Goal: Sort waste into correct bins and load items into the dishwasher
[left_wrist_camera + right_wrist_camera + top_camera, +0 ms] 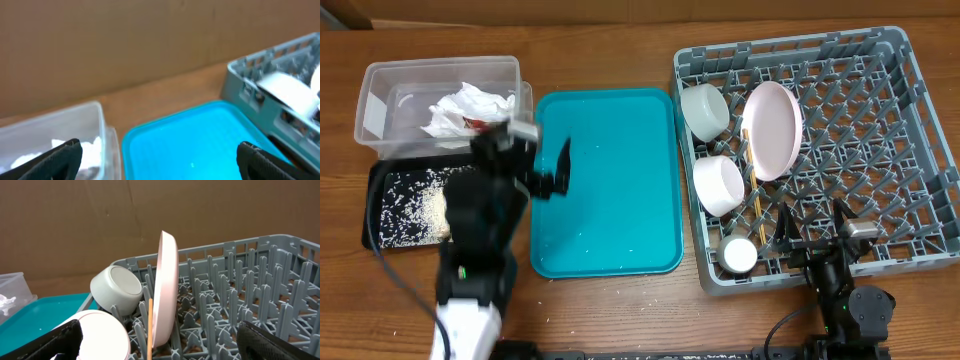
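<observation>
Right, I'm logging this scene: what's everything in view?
clear tub: one, transparent, far left
napkin: one, white, in tub
black tray: one, black, near left
rice: many, white, in black tray
teal tray: one, teal, centre
dish rack: one, grey, right
green bowl: one, grey-green, rack
white bowl: one, white, rack
plate: one, pink, upright in rack
cup: one, white, rack
chopstick: one visible, wooden, beside plate
left gripper: one, black, open by tub
right gripper: one, black, open over rack
</observation>
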